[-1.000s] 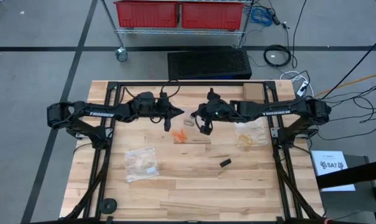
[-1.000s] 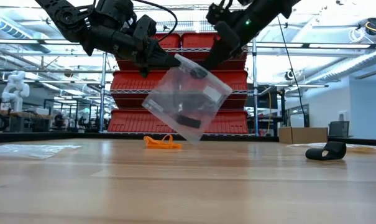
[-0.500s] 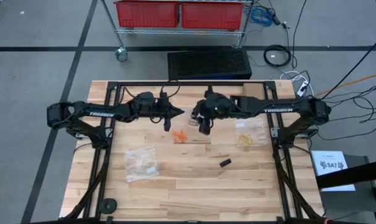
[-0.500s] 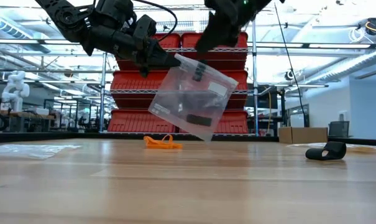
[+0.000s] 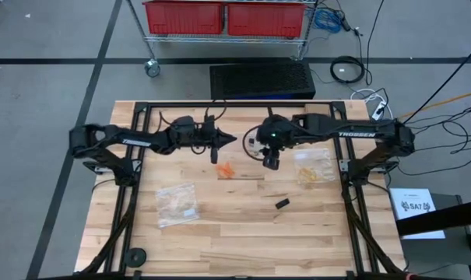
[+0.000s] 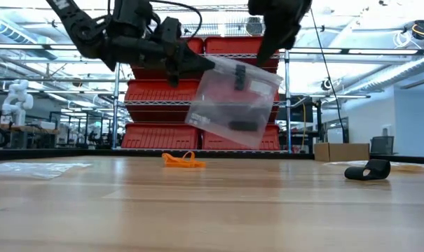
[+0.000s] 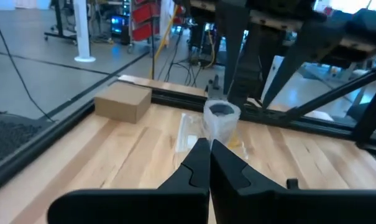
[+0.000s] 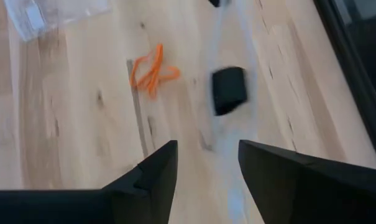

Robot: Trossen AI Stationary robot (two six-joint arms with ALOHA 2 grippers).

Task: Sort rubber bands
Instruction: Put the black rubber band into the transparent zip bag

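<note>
A clear zip bag (image 6: 233, 101) with black rubber bands (image 6: 243, 127) inside hangs above the table's middle. My left gripper (image 6: 210, 64) is shut on it. My right gripper (image 8: 207, 163) stands open just above and to the right of the bag (image 5: 251, 143), pointing down; between its fingers, the right wrist view shows the bag's black bands (image 8: 228, 91) below. Orange rubber bands (image 5: 227, 169) lie on the table beneath the bag. A black clump (image 5: 282, 204) lies nearer the front. My left gripper pinches the bag's upper edge (image 7: 214, 132) between its two shut fingers, near one top corner (image 6: 215, 63). The fingers come roughly level from the table's left. The bag hangs tilted below and beyond the fingertips, clear of the table.
A clear bag with pale bands (image 5: 177, 204) lies front left, and another (image 5: 313, 167) lies at the right under my right arm. A cardboard box (image 7: 122, 101) sits at the table's far edge. A black frame (image 5: 235, 105) runs round the table.
My right gripper has let go of the bag's top and gone up and toward the table's right edge. My left gripper has carried the bag a little to the right. The bag has swung with it, now hanging from the left gripper alone.
</note>
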